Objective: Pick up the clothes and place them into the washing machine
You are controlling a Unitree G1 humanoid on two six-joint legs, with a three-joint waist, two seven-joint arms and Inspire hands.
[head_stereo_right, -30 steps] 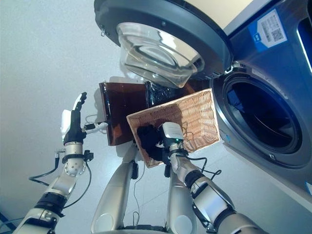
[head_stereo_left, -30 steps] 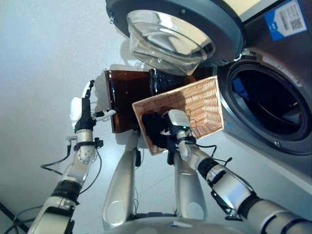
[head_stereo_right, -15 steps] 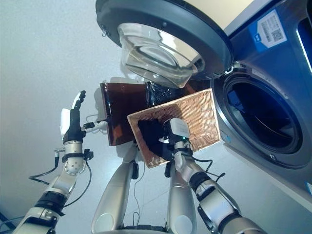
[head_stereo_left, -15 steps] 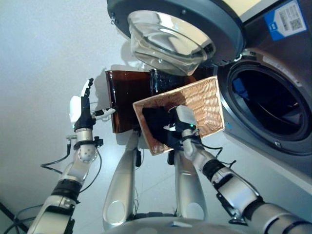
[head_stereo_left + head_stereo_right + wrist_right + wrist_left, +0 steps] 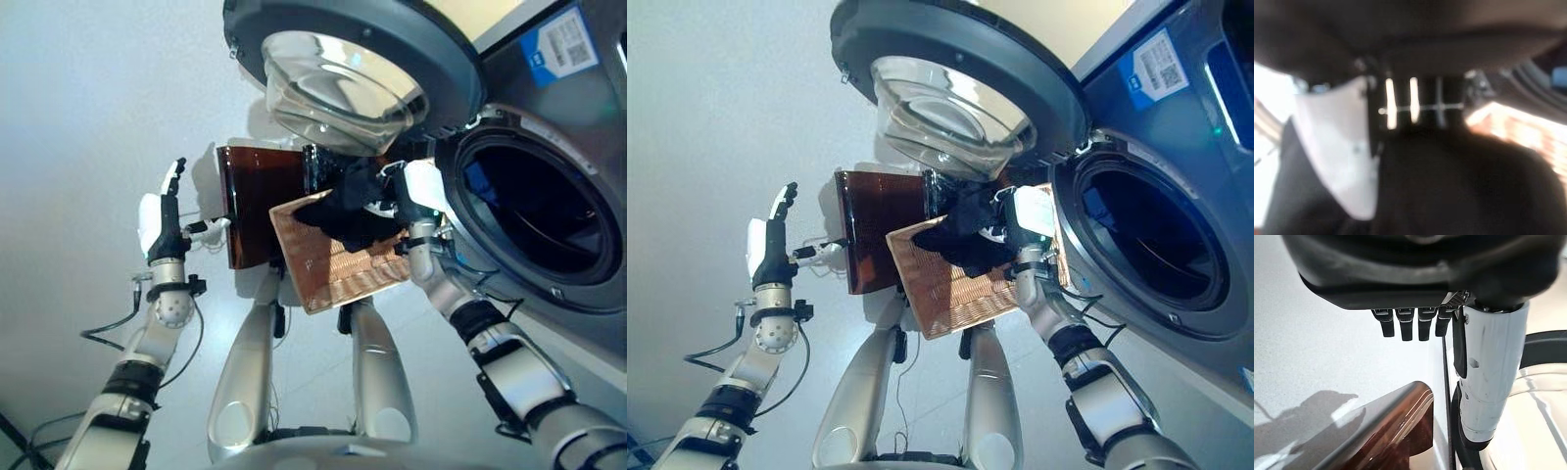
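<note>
Pale grey floor [image 5: 78, 88] — washing machine [image 5: 549, 108] door [image 5: 392, 29] open, wicker basket [image 5: 333, 264] beside

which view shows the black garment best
The right eye view: the black garment hangs in the right hand, lifted above the wicker basket beside the washing machine opening. The left eye view shows much the same. The right wrist view shows only a dark blur of it up close. The left wrist view misses it.

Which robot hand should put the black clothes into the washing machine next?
The right hand. It already grips the black clothes above the wicker basket, right beside the washing machine's open drum. The left hand is open and empty, far over on the other side.
</note>
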